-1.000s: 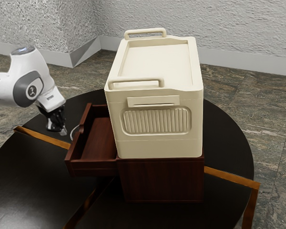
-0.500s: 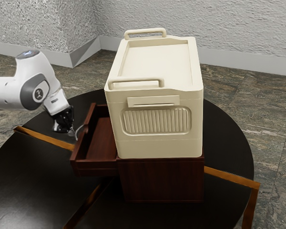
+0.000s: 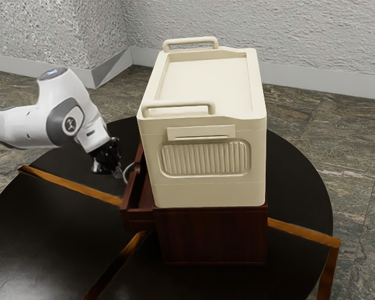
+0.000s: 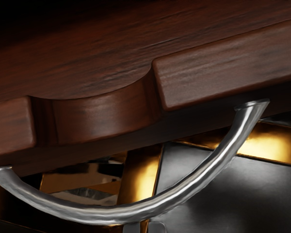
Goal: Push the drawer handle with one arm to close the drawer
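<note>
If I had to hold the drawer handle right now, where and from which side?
Likely the middle of the handle, coming from outside the drawer front, where the hand is: the bar bows outward, farthest from the front there, with a gap behind it, while both ends meet the front.

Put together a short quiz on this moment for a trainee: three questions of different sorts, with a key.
1. True or false: the drawer stands partly open.
2. Which thing rests on top of the cabinet?
A) a lamp
B) a cream box
C) a bowl
3. Fill in the missing word: the tool is close to the drawer's curved, silver ____.

Key: 1. True. 2. B. 3. handle.
</note>
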You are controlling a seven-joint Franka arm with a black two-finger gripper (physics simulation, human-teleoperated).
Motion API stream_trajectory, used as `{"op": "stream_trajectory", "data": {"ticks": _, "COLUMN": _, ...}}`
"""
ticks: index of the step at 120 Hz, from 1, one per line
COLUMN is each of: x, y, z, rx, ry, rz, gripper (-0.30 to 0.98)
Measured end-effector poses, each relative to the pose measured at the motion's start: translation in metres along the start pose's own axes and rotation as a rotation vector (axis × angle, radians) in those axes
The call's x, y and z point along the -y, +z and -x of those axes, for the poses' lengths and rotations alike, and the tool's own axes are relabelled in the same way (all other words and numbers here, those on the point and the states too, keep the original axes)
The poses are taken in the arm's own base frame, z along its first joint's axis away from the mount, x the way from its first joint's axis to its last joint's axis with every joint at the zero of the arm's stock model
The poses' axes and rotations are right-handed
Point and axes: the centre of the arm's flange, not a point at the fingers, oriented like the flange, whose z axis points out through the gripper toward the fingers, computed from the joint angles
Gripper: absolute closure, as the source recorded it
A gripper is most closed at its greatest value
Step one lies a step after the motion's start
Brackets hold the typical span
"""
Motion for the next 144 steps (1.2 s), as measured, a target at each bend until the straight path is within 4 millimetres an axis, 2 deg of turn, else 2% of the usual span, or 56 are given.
{"op": "stream_trajectory", "data": {"ticks": 60, "x": 0.019, "y": 0.014, "z": -0.02, "rx": -0.053, "ry": 0.002, "rz": -0.014, "gripper": 0.79}}
{"op": "stream_trajectory", "data": {"ticks": 71, "x": 0.02, "y": 0.018, "z": -0.031, "rx": -0.062, "ry": 0.017, "rz": -0.015, "gripper": 0.79}}
{"op": "stream_trajectory", "data": {"ticks": 91, "x": 0.015, "y": 0.025, "z": -0.067, "rx": -0.083, "ry": 0.071, "rz": -0.01, "gripper": 0.79}}
{"op": "stream_trajectory", "data": {"ticks": 114, "x": 0.016, "y": 0.025, "z": -0.065, "rx": -0.087, "ry": 0.066, "rz": -0.02, "gripper": 0.78}}
{"op": "stream_trajectory", "data": {"ticks": 122, "x": 0.015, "y": 0.015, "z": -0.064, "rx": -0.089, "ry": 0.061, "rz": -0.029, "gripper": 0.76}}
{"op": "stream_trajectory", "data": {"ticks": 133, "x": -0.002, "y": -0.028, "z": -0.055, "rx": -0.068, "ry": 0.067, "rz": -0.051, "gripper": 0.64}}
{"op": "stream_trajectory", "data": {"ticks": 137, "x": -0.003, "y": -0.049, "z": -0.041, "rx": -0.043, "ry": 0.054, "rz": -0.064, "gripper": 0.56}}
{"op": "stream_trajectory", "data": {"ticks": 144, "x": -0.007, "y": -0.087, "z": -0.005, "rx": -0.001, "ry": -0.013, "rz": -0.085, "gripper": 0.43}}
